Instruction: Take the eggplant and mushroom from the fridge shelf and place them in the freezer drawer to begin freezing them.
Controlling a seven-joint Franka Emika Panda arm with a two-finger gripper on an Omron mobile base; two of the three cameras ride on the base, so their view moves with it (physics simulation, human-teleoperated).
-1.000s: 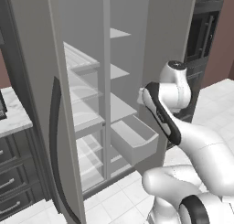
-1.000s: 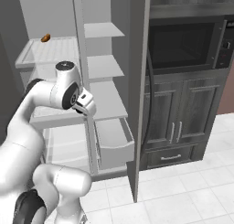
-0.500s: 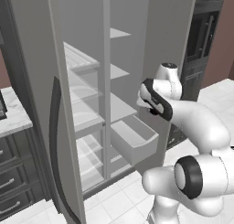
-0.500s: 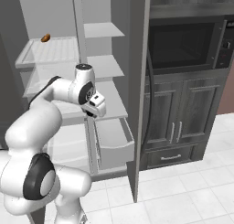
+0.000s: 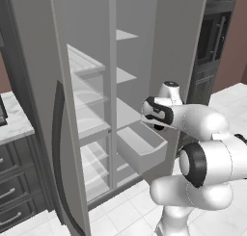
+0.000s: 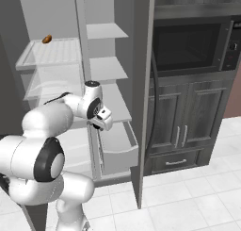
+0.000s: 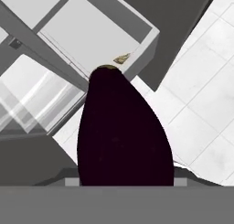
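Observation:
The eggplant point(image 7: 123, 136), dark purple and long, fills the middle of the hand view, and my gripper point(image 6: 100, 123) is shut on it. It hangs just above the near edge of the freezer drawer point(image 7: 105, 31), a light grey box pulled out of the fridge's lower right column point(image 5: 143, 152) point(image 6: 118, 151). From the left base view the gripper point(image 5: 157, 125) sits over the drawer's right rim. The mushroom point(image 6: 47, 38), a small tan lump, lies on the top left fridge shelf point(image 6: 52, 53), far above and left of the gripper.
The open fridge door point(image 5: 58, 134) stands at the left, and the other door's edge point(image 6: 141, 107) at the right of the drawer. Dark cabinets and a microwave point(image 6: 188, 41) line the right wall. White floor tiles point(image 7: 205, 90) lie below the drawer.
The hand with the eggplant has come down and towards the drawer, and the arm's elbow has swung round. The mushroom has stayed on its shelf.

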